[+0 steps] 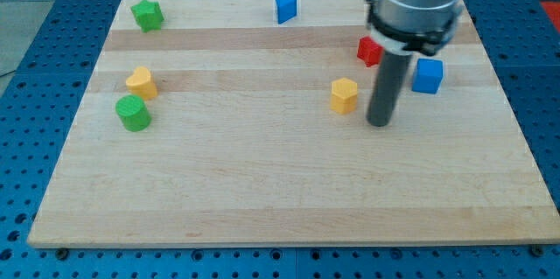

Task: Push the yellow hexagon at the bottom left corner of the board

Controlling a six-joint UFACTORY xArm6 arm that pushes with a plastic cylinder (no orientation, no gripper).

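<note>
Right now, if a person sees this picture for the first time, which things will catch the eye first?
First comes the arm's dark rod at the view's upper right, my tip resting on the board just right of a yellow hexagon. Close around the rod sit a red block and a blue cube. Far at the view's left, a yellow block and a green block stand close together.

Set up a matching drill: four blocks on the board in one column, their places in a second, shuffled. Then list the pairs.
Blocks:
1. green star
2. blue triangle
3. blue cube
4. green cylinder

Places:
A. view's right of my tip
B. top left corner
C. just below the left yellow block
D. top edge, near the middle

Pairs: 1-B, 2-D, 3-A, 4-C
</note>
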